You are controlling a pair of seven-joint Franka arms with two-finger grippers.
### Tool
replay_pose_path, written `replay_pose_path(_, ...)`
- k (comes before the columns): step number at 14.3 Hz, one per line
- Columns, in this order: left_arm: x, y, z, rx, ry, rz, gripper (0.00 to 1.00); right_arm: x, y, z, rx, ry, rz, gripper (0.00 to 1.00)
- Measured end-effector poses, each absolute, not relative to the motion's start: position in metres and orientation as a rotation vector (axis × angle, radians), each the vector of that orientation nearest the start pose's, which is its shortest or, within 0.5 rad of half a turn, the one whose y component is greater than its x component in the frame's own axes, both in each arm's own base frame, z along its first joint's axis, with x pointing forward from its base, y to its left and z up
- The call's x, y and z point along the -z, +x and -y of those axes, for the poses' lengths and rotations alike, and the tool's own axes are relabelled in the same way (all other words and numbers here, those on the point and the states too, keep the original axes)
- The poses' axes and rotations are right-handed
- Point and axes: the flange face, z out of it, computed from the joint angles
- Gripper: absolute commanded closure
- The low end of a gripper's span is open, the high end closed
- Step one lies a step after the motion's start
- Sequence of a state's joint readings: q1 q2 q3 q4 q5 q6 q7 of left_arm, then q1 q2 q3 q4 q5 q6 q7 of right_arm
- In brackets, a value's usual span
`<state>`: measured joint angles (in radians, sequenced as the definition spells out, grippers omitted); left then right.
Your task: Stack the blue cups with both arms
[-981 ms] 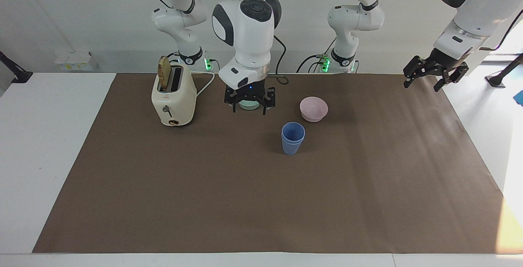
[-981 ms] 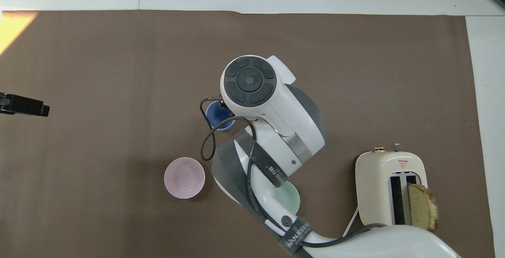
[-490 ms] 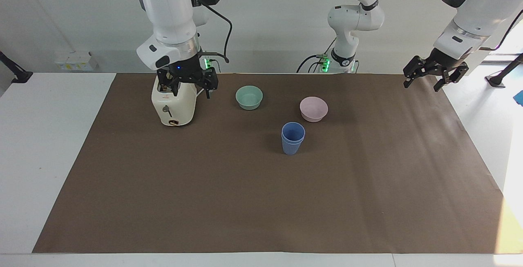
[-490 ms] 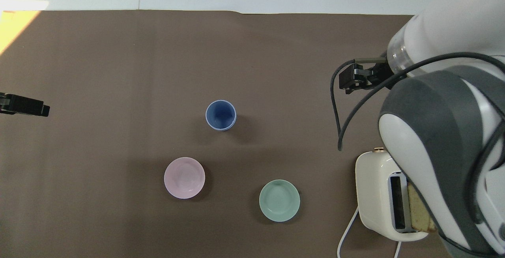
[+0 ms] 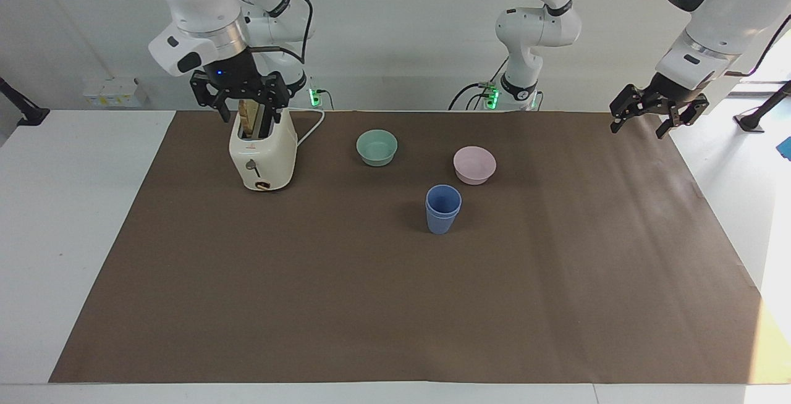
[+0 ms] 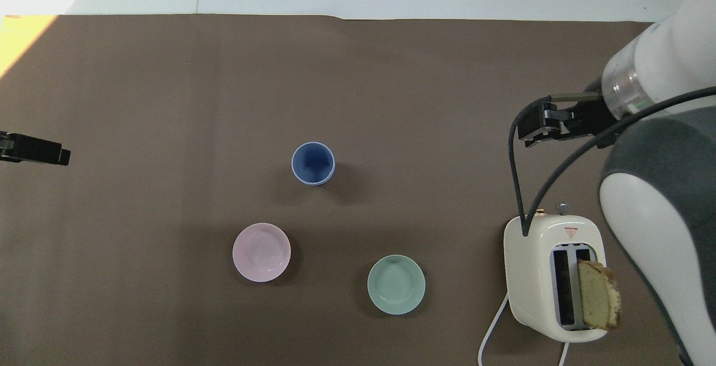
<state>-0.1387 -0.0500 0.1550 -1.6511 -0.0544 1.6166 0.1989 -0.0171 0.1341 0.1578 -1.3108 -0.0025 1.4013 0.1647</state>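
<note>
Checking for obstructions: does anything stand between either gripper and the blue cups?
Nothing visible does. The blue cups stand nested on open mat; the right gripper is over the mat near the toaster, the left gripper over the mat's edge.

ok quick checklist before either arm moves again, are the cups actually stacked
1. Two small periwinkle-blue plastic cups nested, one rim above the other: ok.
2. Stack upright on the brown mat: ok.
3. Right hand open, holding nothing, raised over the mat near the cream toaster: ok.
4. Left hand open, holding nothing, over the mat's edge: ok.
5. Mint-green bowl and pale pink bowl apart from the stack: ok.
</note>
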Motion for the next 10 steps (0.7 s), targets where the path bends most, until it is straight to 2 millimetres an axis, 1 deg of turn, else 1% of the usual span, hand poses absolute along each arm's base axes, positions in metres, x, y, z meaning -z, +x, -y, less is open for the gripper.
replay_pose_path(1, -0.618, 0.543, -0.005, 0.034, -3.188, -0.289, 0.00, -0.650, 0.572, -0.062, -0.077, -3.121, -0.031, 0.00)
replay_pose_path(2, -0.618, 0.543, -0.005, 0.036, -3.188, -0.289, 0.00, -0.646, 0.571, -0.057, -0.080, -3.118, -0.026, 0.00)
replay_pose_path(6, -0.623, 0.543, -0.005, 0.050, -3.187, -0.289, 0.00, -0.631, 0.561, -0.058, -0.071, -3.125, -0.027, 0.00)
replay_pose_path(10, -0.623, 0.543, -0.005, 0.050, -3.187, -0.289, 0.00, -0.626, 0.557, -0.056, -0.030, -3.128, 0.018, 0.00)
